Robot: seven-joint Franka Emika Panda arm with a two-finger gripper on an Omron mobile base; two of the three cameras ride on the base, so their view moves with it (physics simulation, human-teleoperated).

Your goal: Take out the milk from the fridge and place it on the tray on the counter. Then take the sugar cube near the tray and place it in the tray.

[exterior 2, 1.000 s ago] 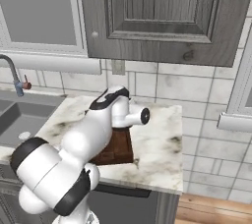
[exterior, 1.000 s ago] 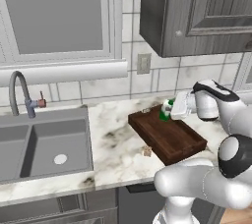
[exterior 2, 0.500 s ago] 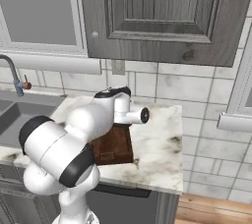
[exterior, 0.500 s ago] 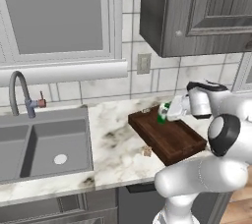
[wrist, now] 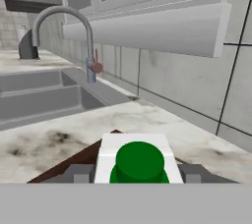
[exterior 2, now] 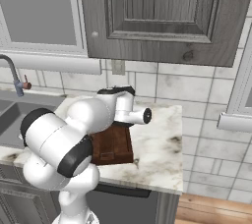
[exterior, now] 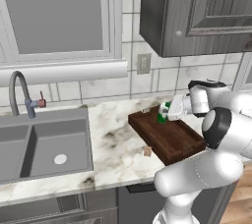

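**A:** Which step are you on?

**B:** The first half, near its end, I judge. My gripper is pinching the milk, one finger on each side of the carton; in the hand view its white top and green cap sit right between my fingertips. I hold it tilted over the back end of the tray, which lies on the counter to the right of the sink.

**A:** Is the carton touching the wood?

**B:** I cannot tell; it is low over the tray, perhaps just resting on it.

**A:** And the next move?

**B:** Set the carton upright on the tray floor, inside the rims, then spread the fingers and lift straight off so I don't knock it over. After that comes the sugar cube (a tiny thing, so the pinch must be well centred). It lies on the counter just beside the tray's left edge, near its front corner.

**A:** Count things for me.

**B:** One milk carton, one tray, one sugar cube, one sink with two basins, one faucet.
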